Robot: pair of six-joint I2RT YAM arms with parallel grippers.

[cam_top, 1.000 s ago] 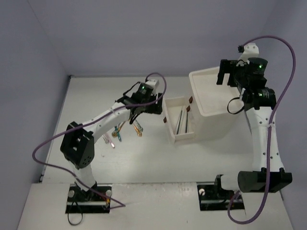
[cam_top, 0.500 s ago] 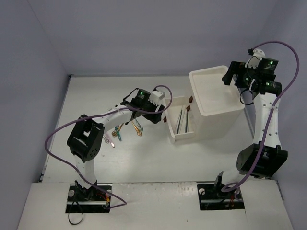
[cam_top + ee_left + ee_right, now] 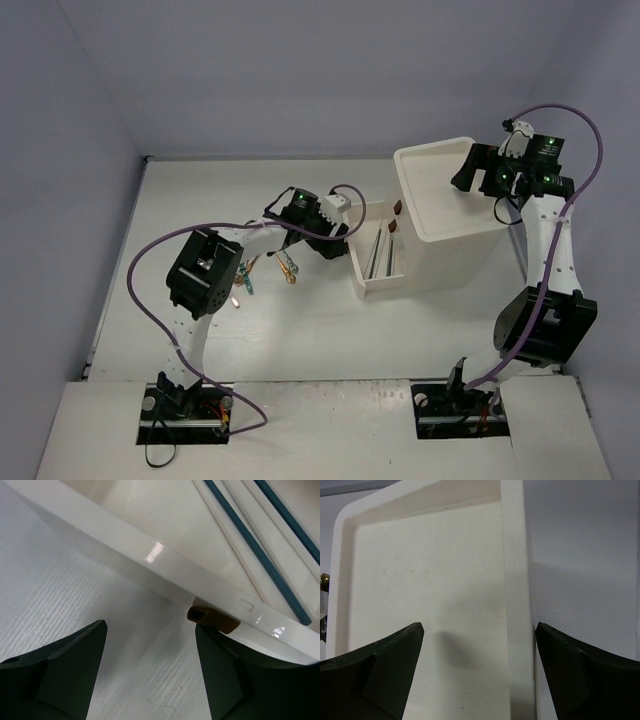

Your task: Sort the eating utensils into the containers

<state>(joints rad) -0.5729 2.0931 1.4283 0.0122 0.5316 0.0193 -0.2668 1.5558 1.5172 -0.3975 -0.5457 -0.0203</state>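
The drawer unit [image 3: 450, 210] is standing at the right of the table. The right gripper [image 3: 477, 627] is hovering over its top with jaws apart, holding nothing; a careless descent is risking a push that shifts the unit. The open drawer [image 3: 385, 287] is sitting against the unit's left side, holding teal-handled rods [image 3: 250, 547]. The left gripper [image 3: 150, 630], spread wide and empty, is sitting close to the drawer's brown handle [image 3: 212, 620], so a nudge is likely to slide the drawer. The loose utensils [image 3: 262, 268] are lying beside the left arm; being thin and flat, they may slip from a pinch. Plain lavender walls [image 3: 250, 70] are enclosing a white, finely ribbed table [image 3: 300, 340].
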